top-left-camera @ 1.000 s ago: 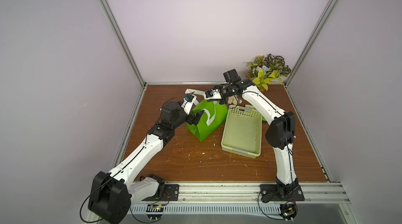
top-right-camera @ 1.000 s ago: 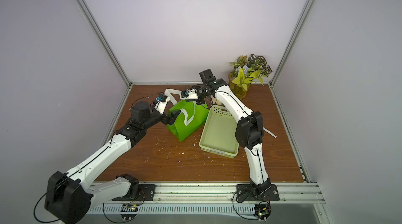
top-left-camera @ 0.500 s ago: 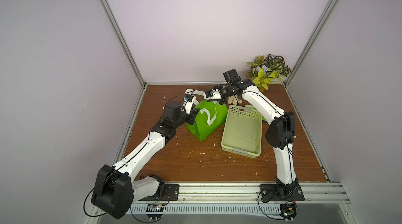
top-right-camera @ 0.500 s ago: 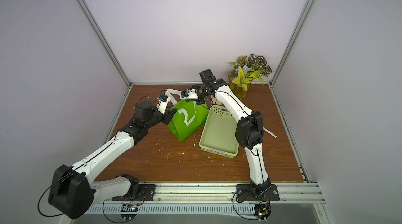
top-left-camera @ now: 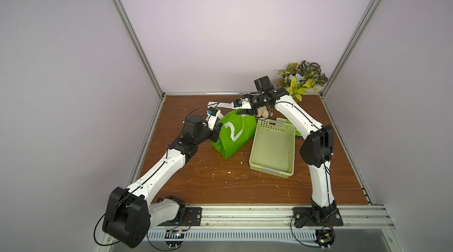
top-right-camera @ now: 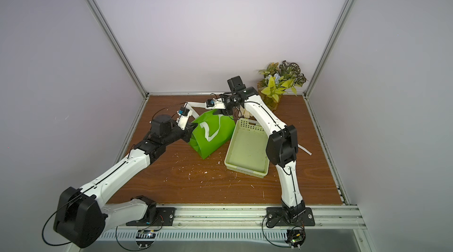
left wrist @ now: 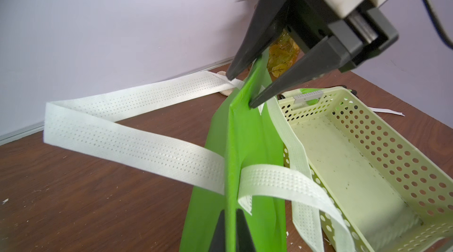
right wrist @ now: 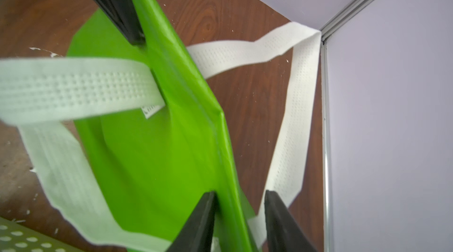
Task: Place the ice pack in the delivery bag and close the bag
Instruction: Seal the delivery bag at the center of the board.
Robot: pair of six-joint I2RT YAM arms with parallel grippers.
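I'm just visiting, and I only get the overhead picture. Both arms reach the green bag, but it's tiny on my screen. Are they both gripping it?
Observer: The left wrist view shows the left fingers shut on the delivery bag, pinching its top rim.
Operator: And the other arm?
Observer: The right wrist view shows the right fingers apart, one on each side of that rim, not clamping it.
Operator: Is the bag's mouth open, then?
Observer: No. Up close the rim runs as one flat green edge between the two arms, and none of the bag's inside shows.
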